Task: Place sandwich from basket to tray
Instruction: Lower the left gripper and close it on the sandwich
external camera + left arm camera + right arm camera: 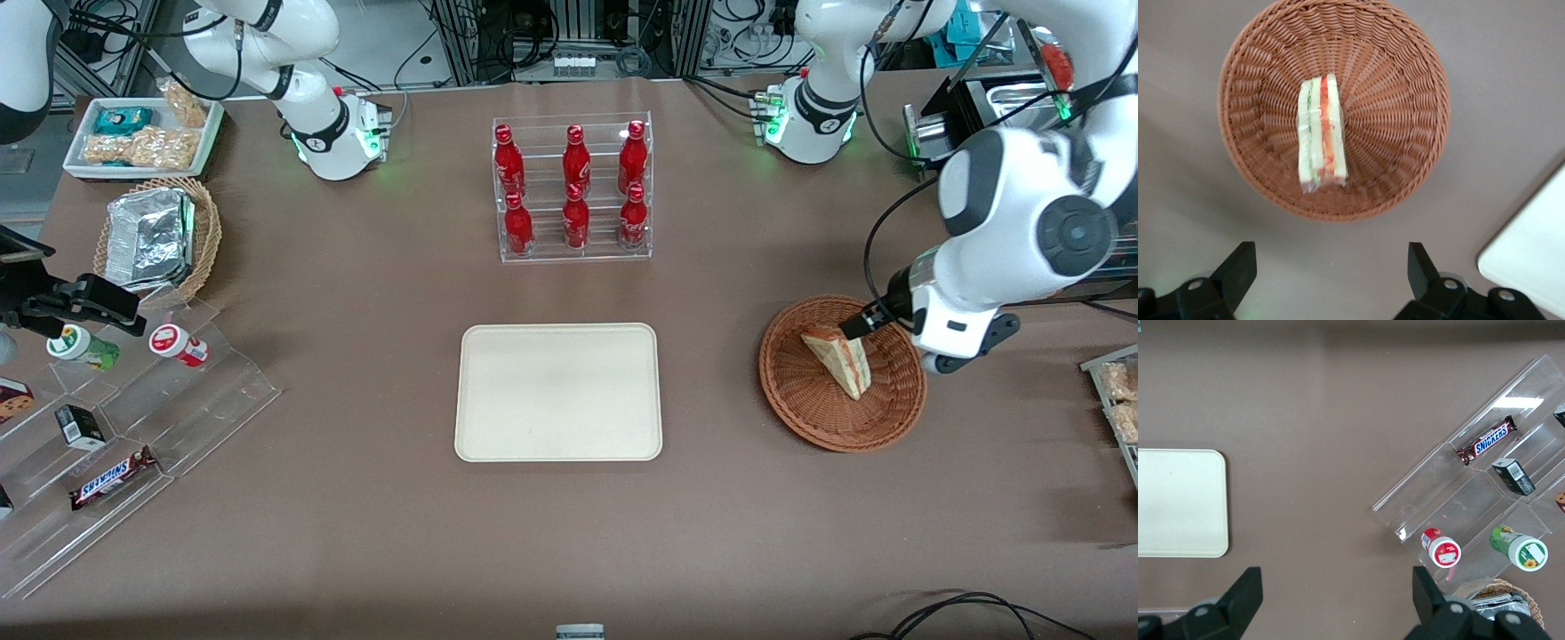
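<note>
With the gripper [1331, 267] hovering wide open and empty above the basket [1405, 87], the sandwich [1320, 133] looks light and squashy, best pinched gently across its bread faces.

Brown table [356, 498] fills the scene under even overhead light. Past its farthest edge: metal frame rack [569, 36] hung with tangled black cables [756, 27].

Brown table [356, 498]. Directly on it: cream tray [558, 392] mid-table, wicker basket [813, 413] toward working arm's end, clear bottle rack [573, 188] farther from front camera than tray. Parked arm's end: clear stepped display stand [204, 400], tan basket [206, 233], white snack tray [147, 133]. The gripper [1331, 267] hangs above table, over the wicker basket, fingers spread.
</note>
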Tool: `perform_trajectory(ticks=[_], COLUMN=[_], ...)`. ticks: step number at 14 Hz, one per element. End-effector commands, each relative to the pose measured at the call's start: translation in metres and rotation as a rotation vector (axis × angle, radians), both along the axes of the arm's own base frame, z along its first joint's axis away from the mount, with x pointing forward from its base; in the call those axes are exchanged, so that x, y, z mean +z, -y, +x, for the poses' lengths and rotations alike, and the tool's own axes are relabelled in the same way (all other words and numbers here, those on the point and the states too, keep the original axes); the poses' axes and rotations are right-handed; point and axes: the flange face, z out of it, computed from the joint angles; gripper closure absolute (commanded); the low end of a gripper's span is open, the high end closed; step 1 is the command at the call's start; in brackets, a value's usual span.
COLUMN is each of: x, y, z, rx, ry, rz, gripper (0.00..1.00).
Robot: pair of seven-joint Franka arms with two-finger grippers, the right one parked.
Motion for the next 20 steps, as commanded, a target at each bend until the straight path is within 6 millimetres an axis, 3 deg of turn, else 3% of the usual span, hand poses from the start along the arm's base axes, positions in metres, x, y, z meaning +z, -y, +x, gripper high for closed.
perform_trajectory(ticks=[1,4,9,20], x=[-0.015,-0.025,-0.071,-0.131], y=[-0.005,-0.013,-0.013,-0.027], z=[-0.005,-0.007,0.004,0.010], rx=[0.029,0.044,0.197,0.230], ry=[0.015,-0.003,0.008,-0.010], rz=[0.005,0.007,0.017,0.016], gripper=[0.00,0.00,0.00,0.00])
